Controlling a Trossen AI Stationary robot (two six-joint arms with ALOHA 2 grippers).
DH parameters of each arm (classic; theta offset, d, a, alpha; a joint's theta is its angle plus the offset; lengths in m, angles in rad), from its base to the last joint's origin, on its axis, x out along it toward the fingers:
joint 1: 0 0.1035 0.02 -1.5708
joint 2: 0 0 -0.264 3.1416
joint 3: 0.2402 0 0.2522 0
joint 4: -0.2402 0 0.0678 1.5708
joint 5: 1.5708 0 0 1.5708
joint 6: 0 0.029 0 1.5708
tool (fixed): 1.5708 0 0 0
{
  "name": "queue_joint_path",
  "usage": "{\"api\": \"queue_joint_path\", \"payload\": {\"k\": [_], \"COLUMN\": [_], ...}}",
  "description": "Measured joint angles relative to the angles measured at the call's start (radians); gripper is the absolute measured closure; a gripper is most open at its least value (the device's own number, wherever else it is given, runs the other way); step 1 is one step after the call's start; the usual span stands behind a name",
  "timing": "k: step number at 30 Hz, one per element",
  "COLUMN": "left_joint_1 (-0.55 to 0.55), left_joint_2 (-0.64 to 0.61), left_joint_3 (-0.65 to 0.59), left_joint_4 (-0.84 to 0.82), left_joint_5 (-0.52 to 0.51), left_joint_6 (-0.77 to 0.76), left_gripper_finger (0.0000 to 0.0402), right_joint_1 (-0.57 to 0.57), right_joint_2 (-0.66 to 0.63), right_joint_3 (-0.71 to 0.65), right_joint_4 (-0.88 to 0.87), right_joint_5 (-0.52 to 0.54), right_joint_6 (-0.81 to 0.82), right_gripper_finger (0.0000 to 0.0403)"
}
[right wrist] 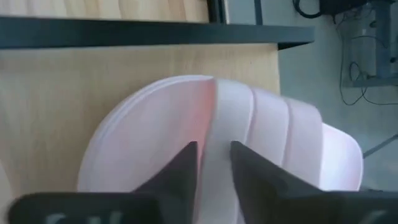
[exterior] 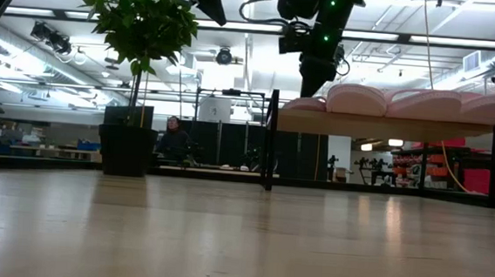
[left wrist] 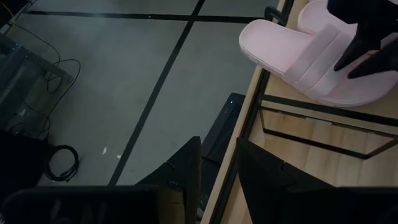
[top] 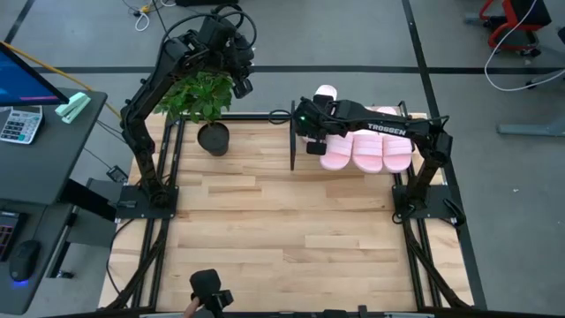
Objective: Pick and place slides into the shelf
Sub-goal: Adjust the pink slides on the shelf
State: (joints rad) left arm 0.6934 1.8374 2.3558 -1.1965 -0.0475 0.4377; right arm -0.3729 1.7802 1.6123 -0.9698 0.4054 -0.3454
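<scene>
Right claw (right wrist: 211,163) clenched on fourth slide (right wrist: 224,143), over shelf (top: 415,119) end | beside it three slides (top: 366,150) shelved | release pending | left claw (left wrist: 217,171) idle, nearly closed.

- The table (top: 291,221) in front of the shelf (top: 300,141) lies open.
- A potted plant (top: 205,106) stands near the shelf's left end.
- Slides (top: 366,150) crowd the shelf top.

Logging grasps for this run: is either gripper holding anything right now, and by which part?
The right gripper pinches the leftmost slide on the shelf by its strap edge. The left gripper holds nothing.
</scene>
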Motion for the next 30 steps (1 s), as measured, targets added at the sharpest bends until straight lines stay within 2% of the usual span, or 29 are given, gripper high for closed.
{"api": "queue_joint_path", "payload": {"k": [4,6,22,27,30], "left_joint_1": [0.0,0.0,0.0,0.0,0.0], "left_joint_2": [0.0,0.0,0.0,0.0,0.0], "left_joint_3": [0.0,0.0,0.0,0.0,0.0], "left_joint_4": [-0.002,-0.007,-0.007,-0.006,-0.005], "left_joint_5": [0.001,0.001,0.001,0.0,0.0], "left_joint_6": [0.004,0.004,-0.006,-0.008,-0.007], "left_gripper_finger": [0.0294,0.0294,0.0294,0.0294,0.0294], "right_joint_1": [0.002,0.003,0.035,0.036,0.035], "right_joint_2": [0.0,0.0,0.0,0.0,-0.002], "right_joint_3": [0.0,0.0,0.0,0.0,0.0], "right_joint_4": [0.028,0.034,0.11,0.111,0.109], "right_joint_5": [-0.001,0.0,-0.08,-0.017,-0.003], "right_joint_6": [-0.002,-0.008,-0.16,-0.185,-0.192], "right_gripper_finger": [0.0371,0.0393,0.04,0.0399,0.0381]}}
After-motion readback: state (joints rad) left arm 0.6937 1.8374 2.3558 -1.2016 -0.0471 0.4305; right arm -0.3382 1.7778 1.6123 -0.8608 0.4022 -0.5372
